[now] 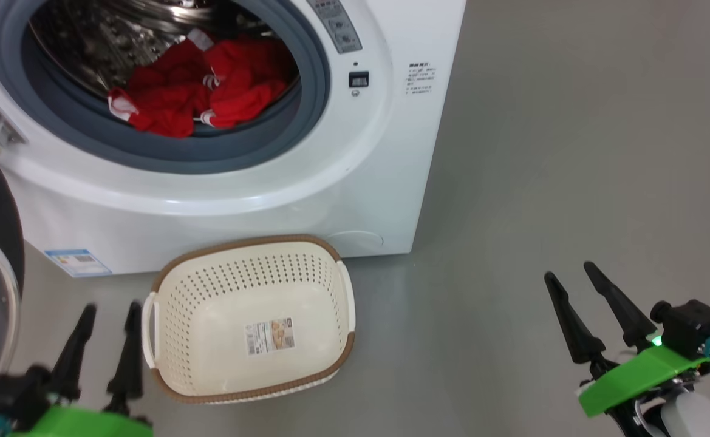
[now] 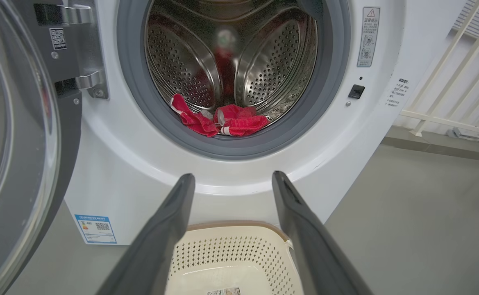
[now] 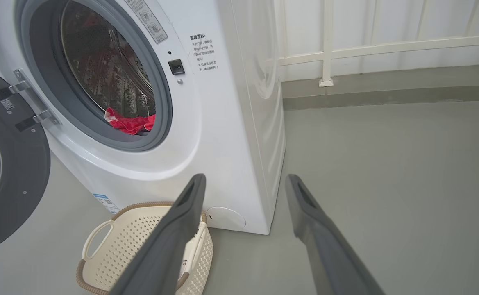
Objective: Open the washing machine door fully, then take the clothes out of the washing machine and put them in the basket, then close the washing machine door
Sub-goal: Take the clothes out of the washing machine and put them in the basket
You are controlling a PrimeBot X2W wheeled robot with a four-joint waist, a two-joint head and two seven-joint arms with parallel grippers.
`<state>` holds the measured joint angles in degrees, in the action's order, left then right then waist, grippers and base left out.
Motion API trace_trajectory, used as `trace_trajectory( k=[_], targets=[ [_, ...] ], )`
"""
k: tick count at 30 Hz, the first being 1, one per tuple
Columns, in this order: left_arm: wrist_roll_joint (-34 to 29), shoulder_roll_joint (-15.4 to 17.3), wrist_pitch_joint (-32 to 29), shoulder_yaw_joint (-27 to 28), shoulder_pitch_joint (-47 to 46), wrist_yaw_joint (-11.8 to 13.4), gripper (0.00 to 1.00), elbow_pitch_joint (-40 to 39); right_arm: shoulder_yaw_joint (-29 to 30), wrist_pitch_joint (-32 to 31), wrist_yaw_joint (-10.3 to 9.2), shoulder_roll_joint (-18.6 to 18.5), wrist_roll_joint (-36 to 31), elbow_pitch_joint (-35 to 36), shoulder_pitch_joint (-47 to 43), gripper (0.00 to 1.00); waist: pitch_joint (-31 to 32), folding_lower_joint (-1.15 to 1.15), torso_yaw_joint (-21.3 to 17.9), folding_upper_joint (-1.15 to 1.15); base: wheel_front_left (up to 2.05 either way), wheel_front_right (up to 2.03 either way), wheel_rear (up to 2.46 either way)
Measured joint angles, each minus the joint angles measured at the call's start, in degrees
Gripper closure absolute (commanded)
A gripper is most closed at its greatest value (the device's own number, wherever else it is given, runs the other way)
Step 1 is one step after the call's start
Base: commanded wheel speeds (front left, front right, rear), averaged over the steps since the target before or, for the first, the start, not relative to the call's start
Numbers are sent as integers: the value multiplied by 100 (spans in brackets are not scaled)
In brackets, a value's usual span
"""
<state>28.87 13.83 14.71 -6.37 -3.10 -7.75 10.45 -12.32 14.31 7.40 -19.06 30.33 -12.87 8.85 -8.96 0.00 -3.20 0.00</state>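
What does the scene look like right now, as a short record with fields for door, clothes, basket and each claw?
door: washing machine door swung open, to the left of the opening
clothes: red garment with white trim lying at the front of the drum
basket: cream perforated basket on the floor in front of the washing machine, holding just a paper label
left arm: left claw open, holding nothing, beside the basket
right arm: right claw open, holding nothing, above the floor

A smooth, matte grey floor [image 1: 573, 152] stretches away to a low grey kerb [image 3: 387, 84] running along the foot of a white wall [image 3: 427, 20], where a cream-white railing [image 3: 387, 46] of slim bars stands, one post footed on the kerb.
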Motion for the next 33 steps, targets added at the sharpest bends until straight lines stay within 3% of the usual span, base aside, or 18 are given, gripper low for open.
trace_trajectory(
  k=[5, 10, 17, 33],
  targets=[
    [-108, 16, 0, -404, -806, 0, 0, 364, -45, 0, 0, 91, -16, 24, 211, 0, -222, 0, 2, 0, 0, 0, 0],
    [-102, 92, -13, -876, -1876, 0, 0, 1237, -171, 0, 0, 211, -67, 30, 428, 0, -495, 0, -33, 0, 0, 0, 0],
    [29, 180, -634, -1341, -3779, 0, 0, 2514, -318, 0, 0, 412, -164, 20, 771, 0, -926, 0, -207, 0, 0, 0, 0],
    [192, 213, -1270, -2041, -6260, 0, 0, 4519, -555, 0, 0, 686, -254, 25, 1374, 0, -1711, 0, -684, 0, 0, 0, 0]
  ],
)
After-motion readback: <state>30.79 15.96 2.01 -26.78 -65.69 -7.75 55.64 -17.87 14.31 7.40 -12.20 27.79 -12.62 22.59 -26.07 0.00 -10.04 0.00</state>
